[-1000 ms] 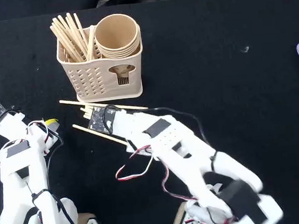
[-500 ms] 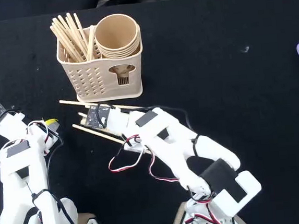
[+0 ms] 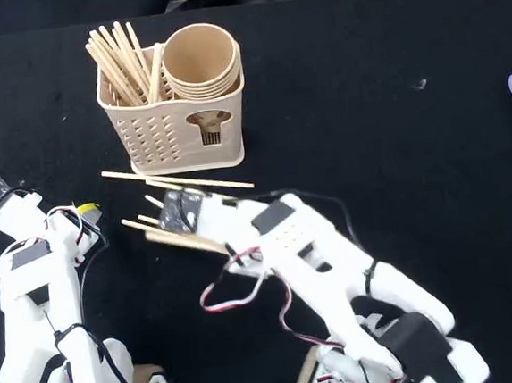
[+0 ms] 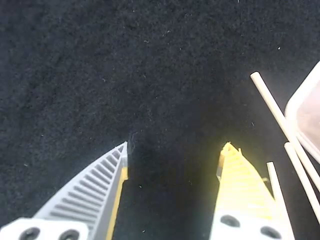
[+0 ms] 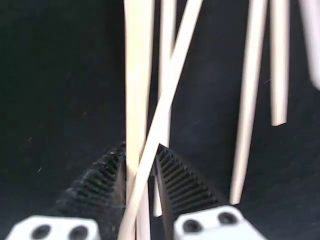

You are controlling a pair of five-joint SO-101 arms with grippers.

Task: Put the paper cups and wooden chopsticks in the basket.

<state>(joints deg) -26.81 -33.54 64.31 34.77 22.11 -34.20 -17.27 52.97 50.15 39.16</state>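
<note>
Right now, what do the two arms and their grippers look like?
Both arms are white plastic with black patches. The right arm trails red, white and black cables; the left arm carries a black cable. The left gripper has one grey and one yellow ribbed, pointed finger; the right gripper has black ribbed fingers.

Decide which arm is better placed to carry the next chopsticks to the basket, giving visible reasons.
Right. The right gripper is closed on chopsticks near the basket, while the left gripper sits open over bare table, holding nothing.
</note>
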